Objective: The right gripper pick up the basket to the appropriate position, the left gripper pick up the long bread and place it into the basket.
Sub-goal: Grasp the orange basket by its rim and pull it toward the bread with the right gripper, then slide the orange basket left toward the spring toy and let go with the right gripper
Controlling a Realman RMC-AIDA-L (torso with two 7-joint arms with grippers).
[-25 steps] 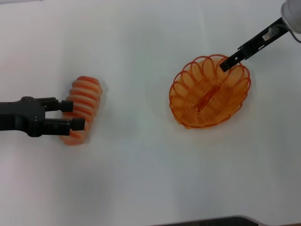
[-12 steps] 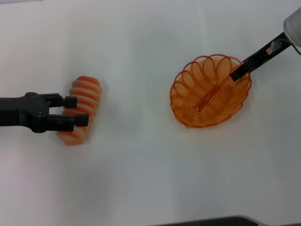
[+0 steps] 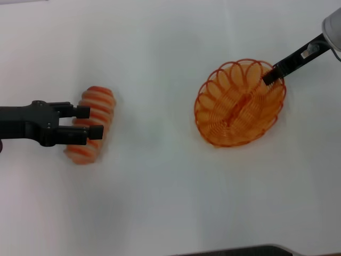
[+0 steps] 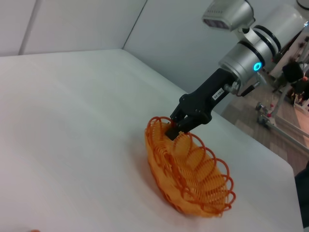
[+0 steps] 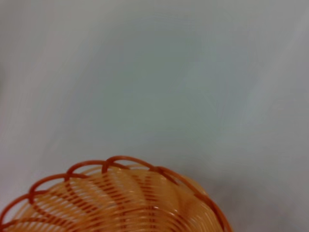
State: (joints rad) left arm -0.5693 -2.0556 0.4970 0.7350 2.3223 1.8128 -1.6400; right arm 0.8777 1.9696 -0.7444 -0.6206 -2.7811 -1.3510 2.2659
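Two jobs are running at once on the white counter (image 3: pixel 170 202). Over on the right half, toward the far edge, the right gripper (image 3: pixel 268 78) has its tip on the scalloped rim of the basket (image 3: pixel 238 103), at the rim's far right side. The left wrist view shows the claw (image 4: pixel 175 128) pinched narrow on one of the wire loops, so it reads as a grip on the rim, though whether it has really bitten is hard to call from here. The basket (image 4: pixel 188 169) sits flat on the counter and holds nothing yet.

On the left half, the left gripper (image 3: pixel 91 121) reaches in from the left edge, fingers spread wide, one on either side of the middle of the long bread (image 3: pixel 91 124). The loaf lies on the counter with its length running from near edge to far edge, well apart from the basket. The fingers are not closed on it (whether they are level with the loaf or above it, the head view does not tell).

My read: the basket step is in hand and the bread step is at the approach. Next the right gripper needs to move the basket toward the middle while the left stays open; after that the left gripper needs to close squarely across the loaf's ridges before lifting, then turn it to match the basket's slanted long axis, since the fit is tight lengthwise.
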